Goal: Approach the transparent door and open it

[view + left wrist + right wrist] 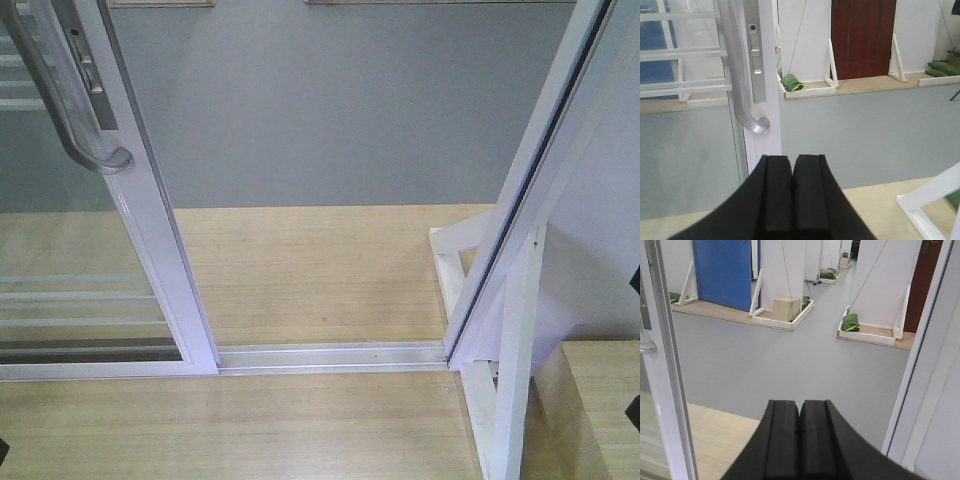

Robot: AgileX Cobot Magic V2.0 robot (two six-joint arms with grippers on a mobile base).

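Wooden floor [300,280] underfoot, crossed by a white sliding track [330,356], grey floor [340,110] beyond toward 12 o'clock. Left hand [792,172] and right hand [800,415] both closed, pads pressed together, gripping nothing, each held clear of the frame. Transparent door [150,230] slid aside at 9 to 10 o'clock, curved grey handle [75,110] on its stile, doorway standing open up to the white jamb [530,190] at 2 o'clock.

An indoor test hall: freestanding mock walls [782,270] on wooden bases, weighted by green sandbags [850,321].
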